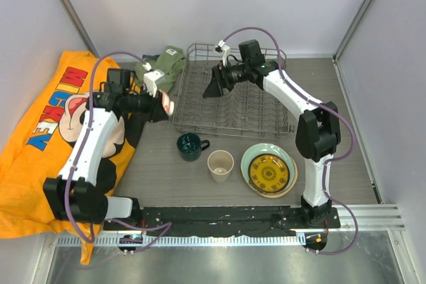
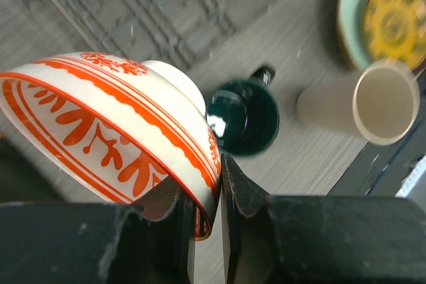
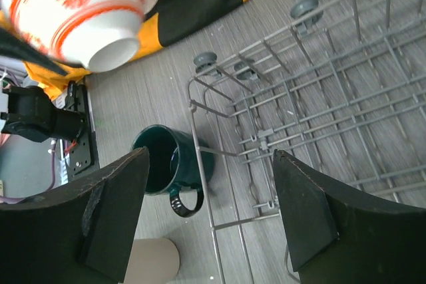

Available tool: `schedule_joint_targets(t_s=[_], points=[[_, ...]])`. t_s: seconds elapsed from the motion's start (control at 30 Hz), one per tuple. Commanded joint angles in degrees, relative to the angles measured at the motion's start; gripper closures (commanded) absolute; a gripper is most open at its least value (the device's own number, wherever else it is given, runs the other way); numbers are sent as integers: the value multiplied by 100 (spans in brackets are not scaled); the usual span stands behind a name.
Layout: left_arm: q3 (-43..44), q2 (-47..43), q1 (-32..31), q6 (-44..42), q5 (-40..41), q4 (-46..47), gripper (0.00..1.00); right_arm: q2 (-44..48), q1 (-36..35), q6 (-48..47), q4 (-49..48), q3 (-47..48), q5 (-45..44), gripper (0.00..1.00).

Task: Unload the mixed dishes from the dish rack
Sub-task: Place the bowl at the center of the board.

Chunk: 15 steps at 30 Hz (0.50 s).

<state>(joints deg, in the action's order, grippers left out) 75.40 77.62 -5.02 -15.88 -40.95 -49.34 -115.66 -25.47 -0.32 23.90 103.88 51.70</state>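
Left pincer [image 2: 206, 201] clamped on rim of small red-orange bowl [image 2: 113, 131], tilted, aloft just left of dish rack [image 1: 229, 128]; rim grip leaves its foot free. I judge it's bound for table [image 1: 153, 164] near dark teal mug [image 1: 191, 145]. Right pincer [image 3: 210, 191] apart over rack, holding nothing.

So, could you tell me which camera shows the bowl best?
The left wrist view: the bowl is large, pattern sharp, rim pinched by the left gripper. The right wrist view catches its underside, cropped at the top corner; the top view shows only a sliver.
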Motion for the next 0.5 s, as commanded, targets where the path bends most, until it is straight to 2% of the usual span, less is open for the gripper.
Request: schedule_joint_targets(t_s=[0.0, 0.2, 0.47], points=[[-471, -748, -587, -952, 1290, -796, 100, 298, 16, -153, -26, -95, -151, 20], [-1131, -1468, -1791, -1066, 2573, -1051, 100, 395, 16, -355, 115, -297, -353, 20], [-2089, -1733, -3539, -900, 3874, -1148, 100, 500, 16, -601, 247, -552, -573, 19]])
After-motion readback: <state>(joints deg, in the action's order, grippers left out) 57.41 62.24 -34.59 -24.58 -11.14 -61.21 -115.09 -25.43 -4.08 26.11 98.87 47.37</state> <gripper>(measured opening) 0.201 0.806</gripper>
